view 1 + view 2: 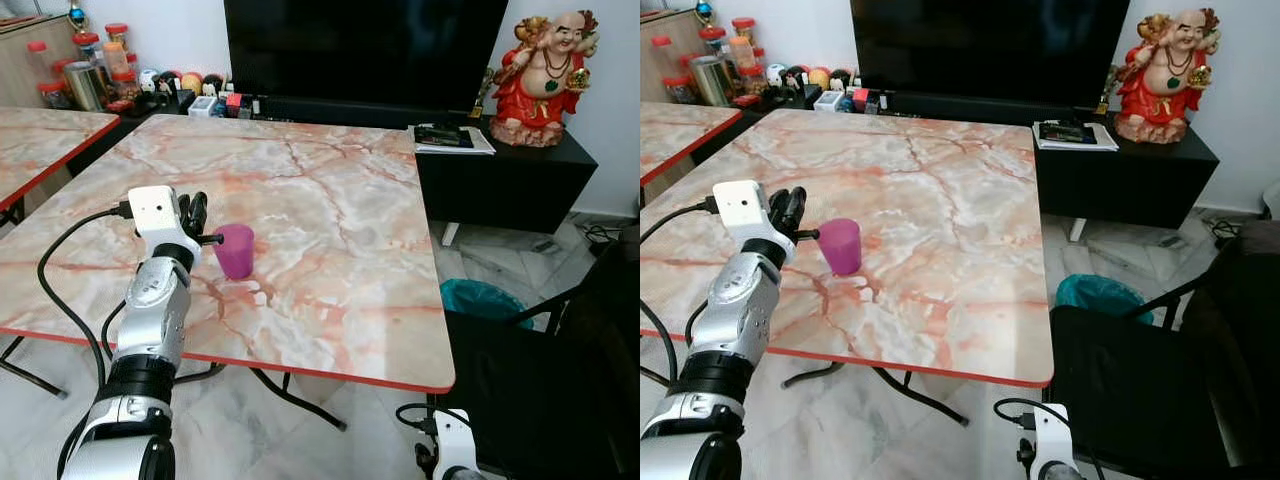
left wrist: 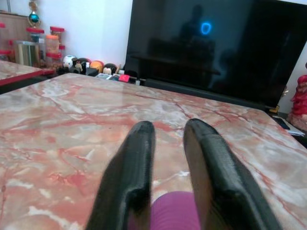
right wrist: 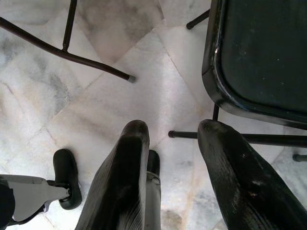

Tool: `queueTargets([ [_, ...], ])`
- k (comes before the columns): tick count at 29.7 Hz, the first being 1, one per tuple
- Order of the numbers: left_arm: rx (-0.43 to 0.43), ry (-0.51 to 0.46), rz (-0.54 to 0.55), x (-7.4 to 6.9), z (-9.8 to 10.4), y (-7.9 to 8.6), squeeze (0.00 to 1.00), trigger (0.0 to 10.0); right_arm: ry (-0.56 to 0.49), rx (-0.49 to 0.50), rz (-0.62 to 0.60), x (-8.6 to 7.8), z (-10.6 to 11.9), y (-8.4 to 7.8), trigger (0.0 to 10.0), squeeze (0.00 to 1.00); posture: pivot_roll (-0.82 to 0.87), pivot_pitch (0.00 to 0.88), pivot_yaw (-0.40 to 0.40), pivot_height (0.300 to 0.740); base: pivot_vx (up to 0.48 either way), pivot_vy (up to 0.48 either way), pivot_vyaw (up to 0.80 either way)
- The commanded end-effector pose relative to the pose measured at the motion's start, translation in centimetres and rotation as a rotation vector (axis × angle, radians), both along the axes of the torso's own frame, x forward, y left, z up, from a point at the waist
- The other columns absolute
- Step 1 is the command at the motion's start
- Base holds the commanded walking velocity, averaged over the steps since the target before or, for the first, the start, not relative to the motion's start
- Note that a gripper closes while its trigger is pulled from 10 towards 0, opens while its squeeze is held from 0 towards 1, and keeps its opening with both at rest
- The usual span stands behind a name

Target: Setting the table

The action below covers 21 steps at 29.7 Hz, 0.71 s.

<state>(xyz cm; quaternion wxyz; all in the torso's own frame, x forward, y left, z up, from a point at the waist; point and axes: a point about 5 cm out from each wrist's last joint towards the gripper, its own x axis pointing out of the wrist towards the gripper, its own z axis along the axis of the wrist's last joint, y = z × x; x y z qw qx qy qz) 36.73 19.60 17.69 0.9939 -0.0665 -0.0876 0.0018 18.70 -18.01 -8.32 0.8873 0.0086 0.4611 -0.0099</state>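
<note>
The left gripper hovers above the marble table, its black fingers a little spread with nothing between them. The purple cup stands upright just beside and below the fingertips. Beyond it is a dark television. The right gripper hangs low over floor tiles, fingers apart.

Table: showing pink-and-cream marble veining, red edge band running along the rim. Cup: showing solid magenta-purple. Left arm wearing silver casing with a white camera block; left gripper fingers showing matte black. Right gripper fingers also showing black, slightly scuffed grey. Floor: showing white-grey marbled tile. Chair: showing black. Bin: showing teal. Statue: wearing red robe, gold trim. Television screen showing black.
</note>
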Motion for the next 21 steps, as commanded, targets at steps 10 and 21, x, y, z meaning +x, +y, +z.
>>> queueTargets([
  [10,0.016,0.050,0.006,0.9,0.5,0.0,1.00,10.0,-0.010,0.002,-0.004,0.4,0.2,0.1,10.0,0.00,-0.06,0.000,-0.032,0.740,0.000,0.000,0.00],
  [21,0.068,0.196,-0.001,1.2,-0.2,0.3,0.00,10.0,-0.008,0.008,-0.005,0.4,0.1,0.4,10.0,0.00,-0.06,0.000,-0.021,0.740,0.000,0.000,0.00],
])
